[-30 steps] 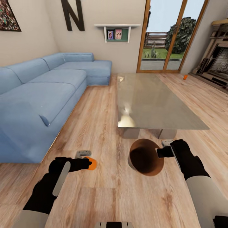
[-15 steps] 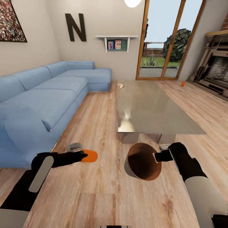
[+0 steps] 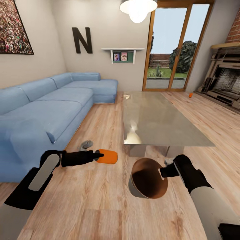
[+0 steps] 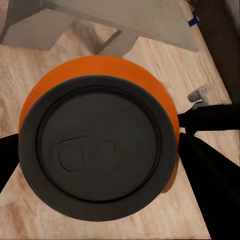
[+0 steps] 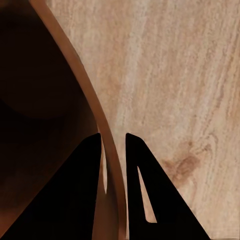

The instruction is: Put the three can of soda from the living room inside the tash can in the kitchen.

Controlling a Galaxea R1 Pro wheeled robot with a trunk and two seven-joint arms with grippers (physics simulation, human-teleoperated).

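The left gripper (image 3: 97, 156) clamps one orange soda can (image 3: 107, 156) sideways, apparently to tip it into the trash can (image 3: 146, 183) just right of it. The right gripper (image 3: 164, 172) pinches that bin's rim — holding it close. A second orange can (image 3: 190, 95) stands far ahead; two cans counted.

Can (image 3: 108, 156): bright orange body; lid (image 4: 97, 145) dark grey-black. Second can (image 3: 190, 95) by the fireplace: orange. Bin (image 3: 147, 183): grey outside, brown wood tone inside; rim (image 5: 85, 90) lighter brown. Fingers (image 5: 85, 195): black. Left gripper (image 3: 98, 155) black; right gripper (image 3: 162, 172) black; forearms white with black cuffs. Floor (image 3: 100, 206): light wood, planked grain with darker knots. Sofa (image 3: 50, 110): pale blue. Surface (image 3: 156, 120): grey-green, glossy reflections. Wall letter N (image 3: 82, 40): black.
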